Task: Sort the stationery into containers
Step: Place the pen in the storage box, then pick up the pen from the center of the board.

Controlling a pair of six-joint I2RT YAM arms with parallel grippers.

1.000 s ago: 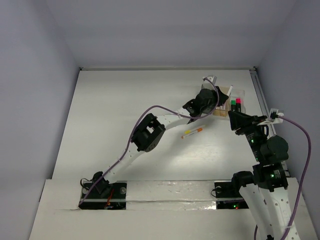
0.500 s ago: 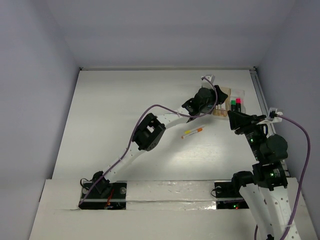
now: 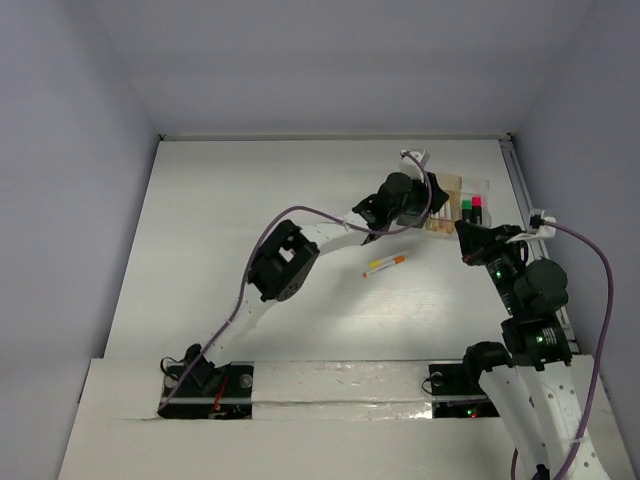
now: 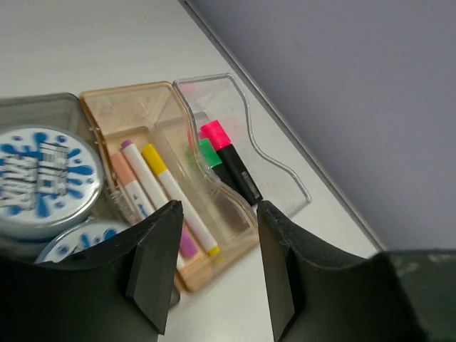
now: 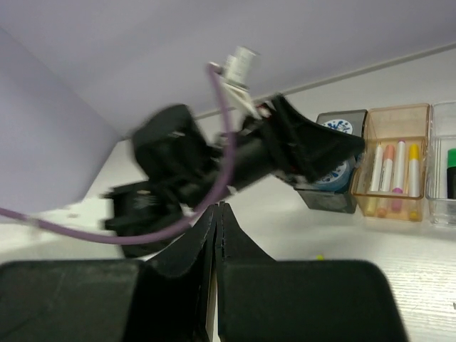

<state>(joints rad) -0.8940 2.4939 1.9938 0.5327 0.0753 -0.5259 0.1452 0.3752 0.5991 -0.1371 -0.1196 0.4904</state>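
Pale lilac walls close in a white counter (image 3: 250,200), and a row of joined trays (image 3: 455,200) sits near its far right corner. The left arm (image 3: 285,265) reaches diagonally across to that row. In the left wrist view the left fingers (image 4: 155,271) are spread apart with nothing between them, hanging just above the trays.

The dark grey tray (image 4: 43,107), at the left end of the row, holds two round blue-white rolls (image 4: 39,178), one overlapping the other. Next to it, the amber tray (image 4: 135,107) holds thin pens lying side by side. These include a yellow-capped pen (image 4: 174,196), a purple-tipped pen (image 4: 139,178) and a peach-tipped pen (image 4: 122,171). The clear tray (image 4: 235,107) comes next and holds two short black highlighters lying together, a pink-capped highlighter (image 4: 229,158) and a green-capped highlighter (image 4: 211,158).

Two pens, one with a yellow end and one with orange ends (image 3: 385,265), lie loose on the bare counter. They are near the trays, on their near-left side, and touch neither arm.

The right arm (image 3: 530,300) rises along the right edge. Its right fingers (image 5: 214,242) are clenched together, with only a thin seam between them and nothing visible in their grip. They are held off the counter, near the row's near side and pointed toward the left arm's wrist.
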